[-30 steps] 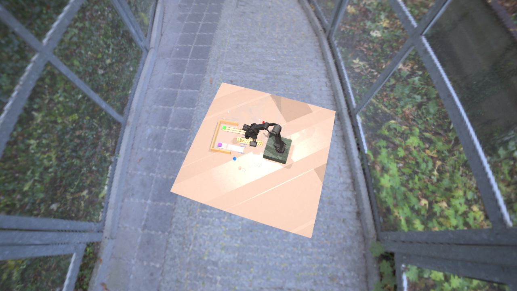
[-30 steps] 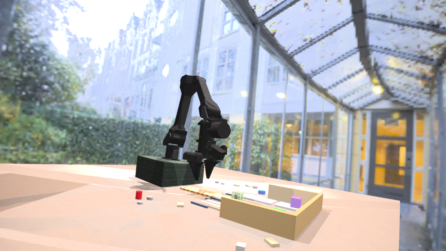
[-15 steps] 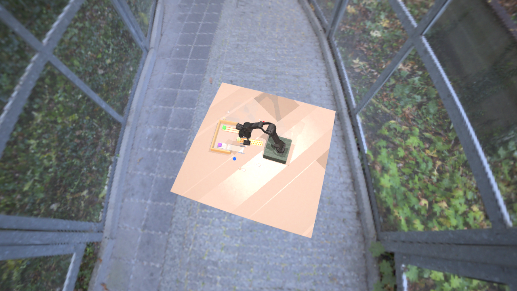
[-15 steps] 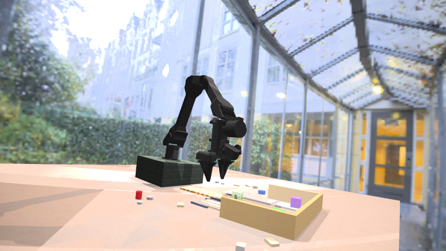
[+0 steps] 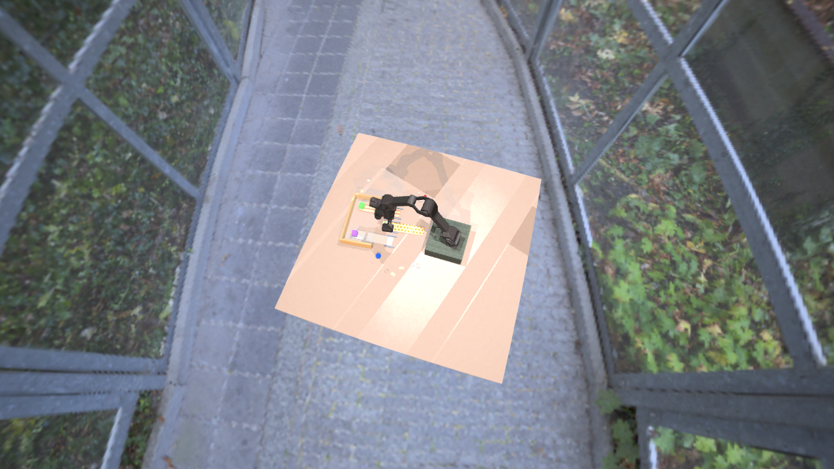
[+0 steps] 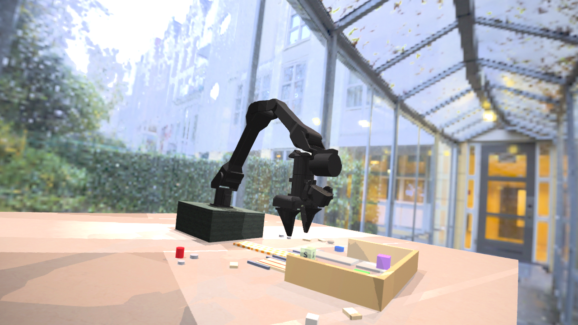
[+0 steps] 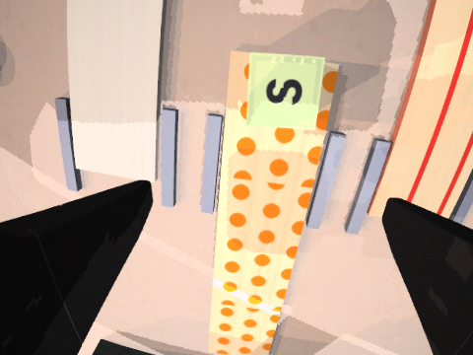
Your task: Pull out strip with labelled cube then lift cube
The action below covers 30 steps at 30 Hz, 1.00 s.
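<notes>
Progress, as judged: dotted strip (image 7: 263, 217) looks drawn out toward the base, with the labelled cube (image 7: 284, 91) resting on its far end, between the grey guide rails (image 7: 212, 161); lifting the cube remains. Gripper (image 6: 296, 231) hangs fingers-down above the strip, short of the cube, spread wide and holding nothing. Arm arches from its base (image 6: 220, 224).
</notes>
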Available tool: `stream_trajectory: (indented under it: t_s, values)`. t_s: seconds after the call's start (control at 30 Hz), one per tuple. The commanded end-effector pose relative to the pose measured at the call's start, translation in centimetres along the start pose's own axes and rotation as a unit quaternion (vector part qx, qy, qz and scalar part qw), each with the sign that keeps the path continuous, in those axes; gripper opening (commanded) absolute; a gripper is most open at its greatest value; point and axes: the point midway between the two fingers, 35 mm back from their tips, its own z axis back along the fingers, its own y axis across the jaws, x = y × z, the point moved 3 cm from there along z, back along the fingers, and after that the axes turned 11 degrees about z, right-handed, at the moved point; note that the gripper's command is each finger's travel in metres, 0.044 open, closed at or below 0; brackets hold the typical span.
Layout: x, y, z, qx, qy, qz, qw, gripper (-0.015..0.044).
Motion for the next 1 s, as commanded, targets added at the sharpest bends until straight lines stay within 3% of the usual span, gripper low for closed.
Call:
stream_trajectory:
  t_s: [0.0, 0.2, 0.43, 0.97]
  values:
    - [1.4, -0.5, 0.1, -0.002, 0.000, -0.002, 1.000, 0.0440]
    - [3.5, -1.1, 0.3, -0.002, -0.001, -0.002, 1.000, 0.0440]
    - [3.5, -1.1, -0.5, -0.002, -0.001, -0.002, 1.000, 0.0256]
    - [3.6, -1.1, -3.1, -0.002, -0.001, -0.002, 1.000, 0.0250]
